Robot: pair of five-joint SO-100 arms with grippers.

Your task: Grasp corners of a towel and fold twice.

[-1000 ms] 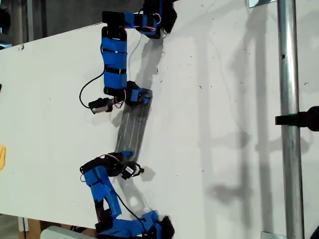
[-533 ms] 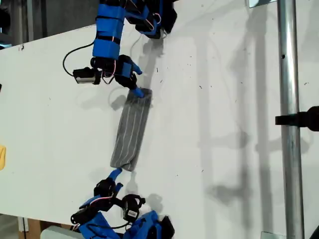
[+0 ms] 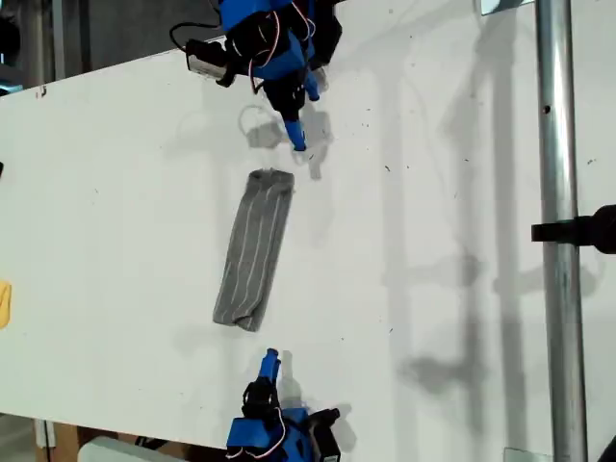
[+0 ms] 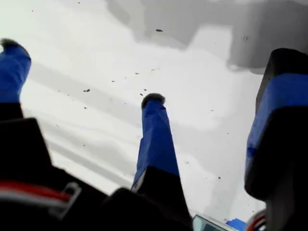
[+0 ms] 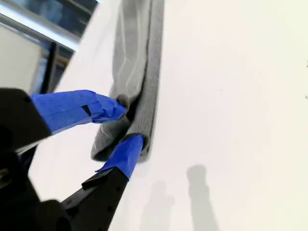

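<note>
The towel lies flat on the white table as a narrow grey striped strip, folded lengthwise. Its corners are lost in the folds at the two short ends. My first gripper hangs open above the table, just beyond the strip's end nearer the exterior view's top. The first wrist view shows its fingers spread over bare table. My second gripper is open beyond the opposite end. In the second wrist view the towel's rounded end lies just past the parted fingertips of my second gripper.
A small yellow object sits at the exterior view's left edge. A metal pole with a black clamp runs down the exterior view's right side. Both arm bases stand at the table's edges in the exterior view's top and bottom.
Both grippers have let go of the towel's ends and pulled back toward their bases. The towel stays on the table as a narrow folded strip.
</note>
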